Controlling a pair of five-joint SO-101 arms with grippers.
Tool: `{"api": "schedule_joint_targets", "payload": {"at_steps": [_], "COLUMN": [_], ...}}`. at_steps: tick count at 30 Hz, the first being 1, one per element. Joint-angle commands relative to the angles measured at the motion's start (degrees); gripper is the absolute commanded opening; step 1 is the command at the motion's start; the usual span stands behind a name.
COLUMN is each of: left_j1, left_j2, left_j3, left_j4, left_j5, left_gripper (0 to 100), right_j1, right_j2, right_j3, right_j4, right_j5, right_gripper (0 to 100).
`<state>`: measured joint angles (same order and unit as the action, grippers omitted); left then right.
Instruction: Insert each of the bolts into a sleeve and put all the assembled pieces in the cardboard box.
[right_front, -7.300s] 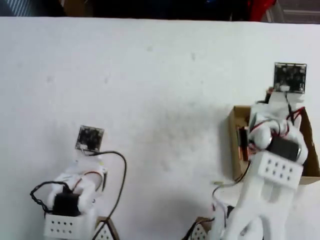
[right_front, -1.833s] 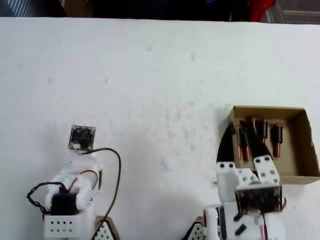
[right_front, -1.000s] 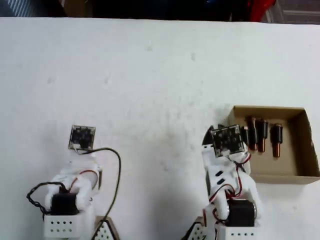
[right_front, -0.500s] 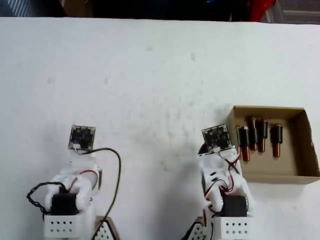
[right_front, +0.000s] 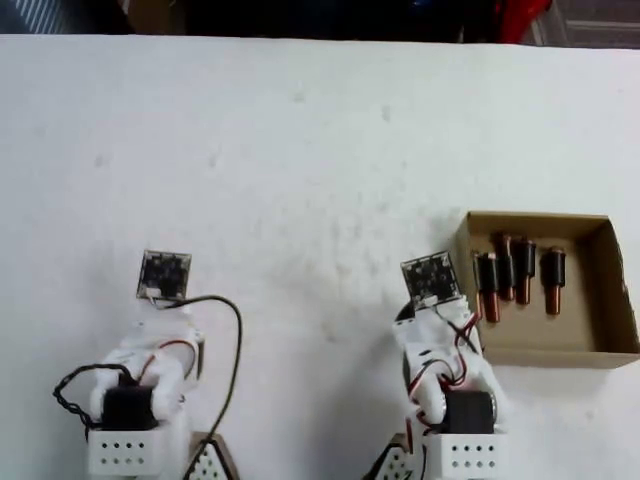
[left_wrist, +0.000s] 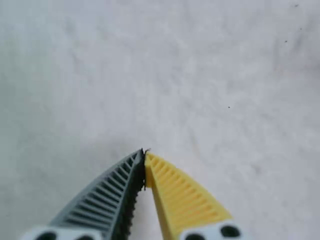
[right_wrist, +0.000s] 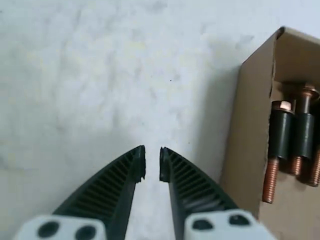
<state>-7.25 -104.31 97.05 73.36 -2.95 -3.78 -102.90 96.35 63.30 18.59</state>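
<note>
The white counter (right_front: 320, 130) runs wide under both folded arms, and the cardboard box (right_front: 540, 355) sits on it at the right. In the box lie the assembled pieces (right_front: 505, 270), side by side against its left part, each a coppery bolt (right_wrist: 270, 182) through a dark sleeve (right_wrist: 281, 135). The left claw (left_wrist: 144, 156) hangs over bare counter with its tips pressed together, holding nothing. The right claw (right_wrist: 152, 167) holds nothing either, a narrow gap between its tips, just beside the box's left wall. The likeliest trouble is that closeness. A careless swing of the right arm (right_front: 445, 380) could catch the wall, shove or tip the box, and set the loose pieces rolling, perhaps sliding a bolt out of its sleeve. By count: five assembled pieces, one box, two arms, two claws.
</note>
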Motion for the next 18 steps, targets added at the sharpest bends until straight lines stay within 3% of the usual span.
{"api": "schedule_joint_targets", "payload": {"at_steps": [1,18], "left_j1": [-0.5,-0.5], "left_j2": [-0.3,-0.3], "left_j3": [-0.1,-0.1], "left_j4": [0.4,0.4], "left_j5": [-0.2,-0.1], "left_gripper": [2,2], "right_j1": [0.4,0.3], "right_j2": [-0.4,-0.3], "right_j3": [0.4,0.4], "right_j4": [2.8,9.4], "right_j5": [-0.5,-1.2], "right_gripper": [4.1,4.1]}}
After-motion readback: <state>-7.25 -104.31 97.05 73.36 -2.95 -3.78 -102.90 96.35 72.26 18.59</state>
